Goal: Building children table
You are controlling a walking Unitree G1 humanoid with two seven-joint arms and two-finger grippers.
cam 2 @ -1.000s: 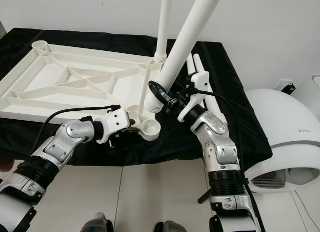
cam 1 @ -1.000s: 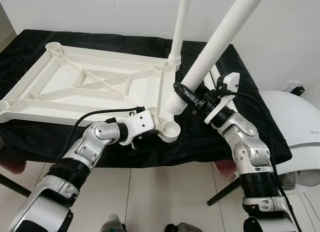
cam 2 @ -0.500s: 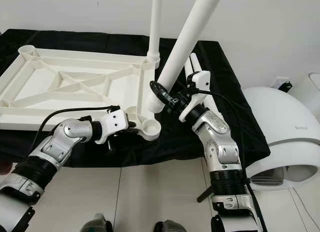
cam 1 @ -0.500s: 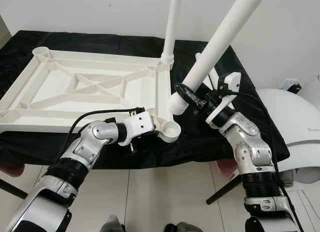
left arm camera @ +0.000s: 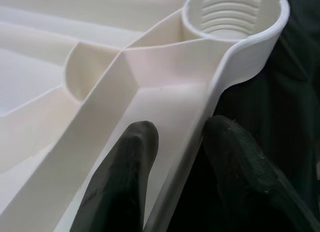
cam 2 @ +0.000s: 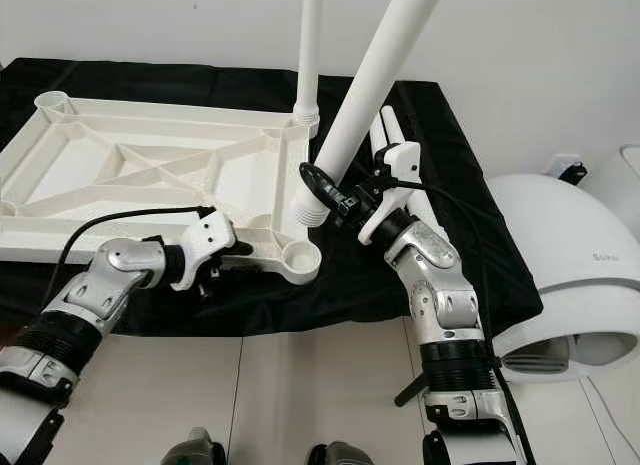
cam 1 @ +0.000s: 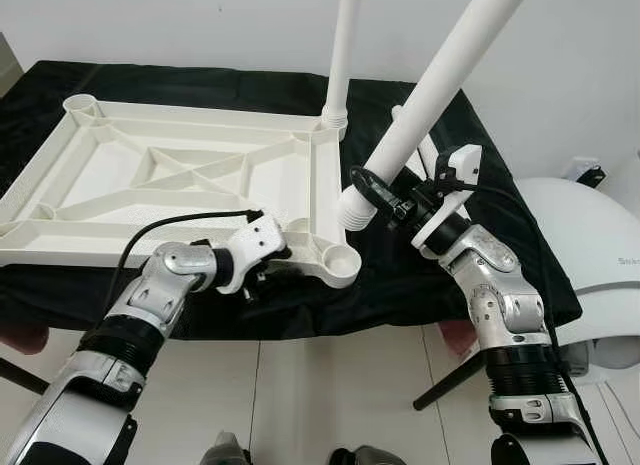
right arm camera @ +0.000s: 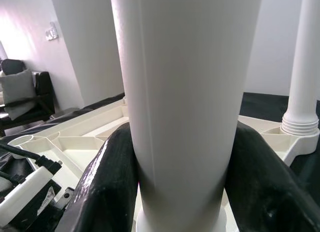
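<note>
Since the earlier frame the left gripper (left arm camera: 175, 142) has slid back along the near rim of the upturned white children's table frame (cam 1: 190, 175), further from the empty threaded corner socket (cam 1: 342, 259); its fingers (left arm camera: 125, 177) straddle that rim, not yet closed on it. The frame lies on the black-draped tabletop (cam 1: 500, 235). The right gripper (right arm camera: 180, 192) has its fingers clenched around a white table leg (cam 1: 440, 85), tilted, threaded end just above the socket. Another leg (cam 1: 344, 55) stands upright in the far corner.
</note>
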